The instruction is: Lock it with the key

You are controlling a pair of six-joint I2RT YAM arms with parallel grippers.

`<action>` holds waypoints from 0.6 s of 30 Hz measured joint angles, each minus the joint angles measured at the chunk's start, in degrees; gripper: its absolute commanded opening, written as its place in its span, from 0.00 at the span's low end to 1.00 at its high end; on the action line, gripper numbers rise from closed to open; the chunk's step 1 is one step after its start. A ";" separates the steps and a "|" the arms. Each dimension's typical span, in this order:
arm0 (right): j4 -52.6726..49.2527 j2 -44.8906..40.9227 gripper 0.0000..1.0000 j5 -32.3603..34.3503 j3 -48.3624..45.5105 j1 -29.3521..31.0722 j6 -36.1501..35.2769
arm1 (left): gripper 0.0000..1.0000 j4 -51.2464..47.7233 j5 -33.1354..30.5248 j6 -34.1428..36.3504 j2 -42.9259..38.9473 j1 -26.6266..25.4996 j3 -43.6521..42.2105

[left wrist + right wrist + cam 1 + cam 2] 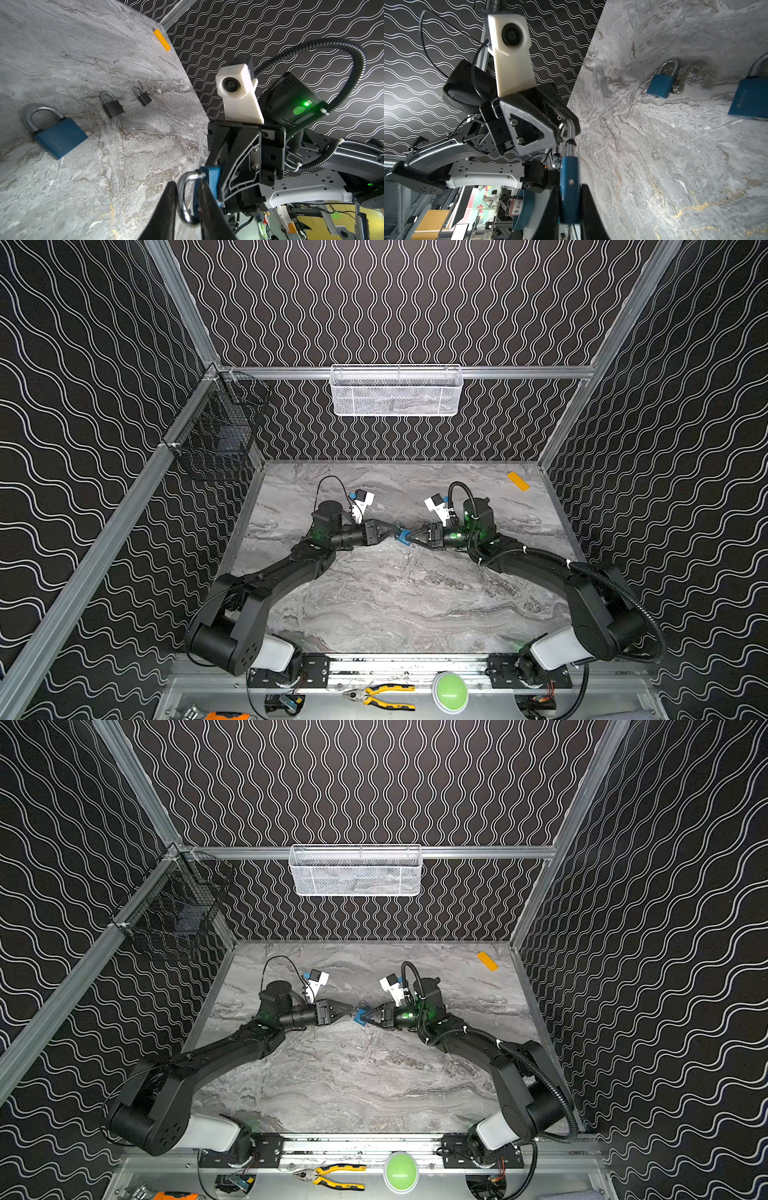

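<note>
In both top views a small blue padlock (403, 537) (360, 1018) hangs above mid-table between the two grippers. My right gripper (410, 536) (570, 189) is shut on its blue body (569, 172), seen edge-on. My left gripper (393, 529) (187, 185) is closed round its silver shackle (182, 199), one finger against each side. Whether the shackle is latched I cannot tell. In the left wrist view a silver key (89, 114) lies on the table; no key shows in the held padlock.
The wrist views show padlocks lying on the marble table (395, 605): a large blue one (58, 136), two black ones (113, 107) (144, 97), and a smaller blue one (661, 84) beside a key ring (677, 89). An orange block (518, 481) lies at the far right corner.
</note>
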 measured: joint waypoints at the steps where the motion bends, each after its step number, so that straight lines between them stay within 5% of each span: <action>1: -0.02 -0.04 0.00 0.00 0.00 0.00 0.00 | 0.18 0.02 0.00 0.00 0.13 0.00 0.00; 10: 0.11 -0.24 0.00 -0.48 -0.11 -0.04 -0.09 | 0.02 1.22 0.31 -0.13 0.57 0.15 -0.04; 18: 7.19 0.59 0.00 -2.60 -2.40 -0.59 7.67 | 0.00 4.61 0.98 -0.48 1.01 0.15 -1.31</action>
